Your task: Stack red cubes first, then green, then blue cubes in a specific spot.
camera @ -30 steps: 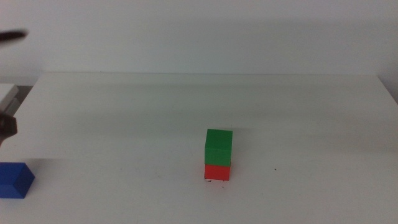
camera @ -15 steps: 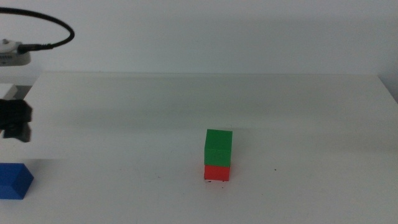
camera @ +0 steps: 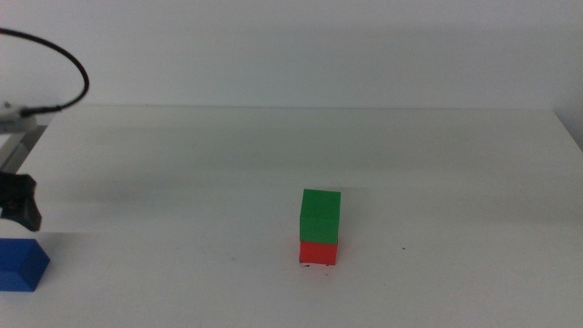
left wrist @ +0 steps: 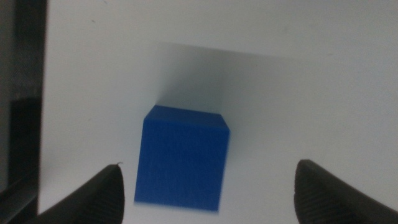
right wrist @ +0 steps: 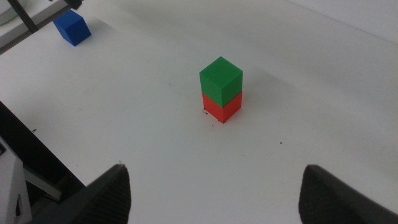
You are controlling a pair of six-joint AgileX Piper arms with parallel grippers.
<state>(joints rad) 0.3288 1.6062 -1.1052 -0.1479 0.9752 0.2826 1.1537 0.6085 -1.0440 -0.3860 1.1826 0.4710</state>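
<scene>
The green cube (camera: 320, 213) sits on the red cube (camera: 318, 252) at the table's middle front, also in the right wrist view as green (right wrist: 221, 78) on red (right wrist: 222, 107). Faint scribble marks (camera: 310, 265) peek out at the red cube's base. The blue cube (camera: 20, 266) rests alone at the front left. My left gripper (camera: 20, 202) hovers just above it, and in the left wrist view it is open (left wrist: 208, 165) with a jaw to each side of the blue cube (left wrist: 183, 158), not touching. My right gripper (right wrist: 214, 168) is open, empty, and out of the middle view.
A lone dark speck (camera: 404, 248) lies right of the stack. The table's left edge (camera: 36, 137) runs close to the blue cube, with a black cable (camera: 64, 55) looping above it. A dark gap (left wrist: 28, 93) lies beside the table there.
My left gripper has come in from the left edge and dropped lower, closer over the blue cube. The cubes have not moved.
</scene>
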